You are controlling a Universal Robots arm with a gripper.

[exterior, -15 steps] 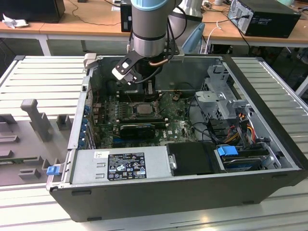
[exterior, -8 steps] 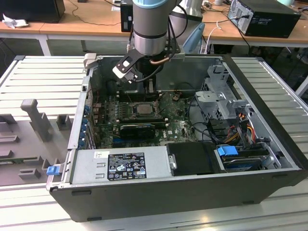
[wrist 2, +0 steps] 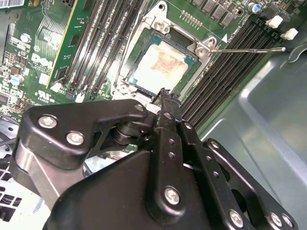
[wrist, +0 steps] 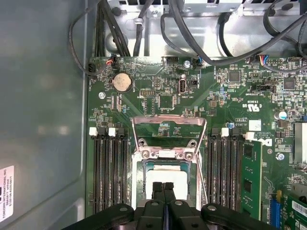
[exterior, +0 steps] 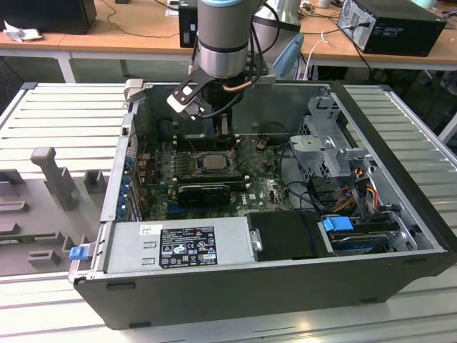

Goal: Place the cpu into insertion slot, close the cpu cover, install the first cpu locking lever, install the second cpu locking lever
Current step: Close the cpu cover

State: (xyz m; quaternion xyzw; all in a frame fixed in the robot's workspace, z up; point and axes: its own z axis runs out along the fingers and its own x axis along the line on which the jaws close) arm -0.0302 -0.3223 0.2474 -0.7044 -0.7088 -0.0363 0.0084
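My gripper [wrist: 163, 185]: black metal fingers [wrist: 157, 191] pressed together, nothing between them. The tips hang right over the cpu [wrist: 165, 173], and I can't tell if they touch it. The cpu is a flat square with a dull silver top and a tan smear, seated in the insertion slot [wrist: 140, 179] — a dark square with bright metal edging. The cpu cover [wrist: 168, 119], a thin metal frame with a square window, stands swung open just beyond the slot, with green motherboard [wrist: 230, 110] showing through it. A thin wire lever [wrist 2: 244, 49] juts free beside the slot. Long black ribbed slots [wrist: 108, 167] flank both sides.
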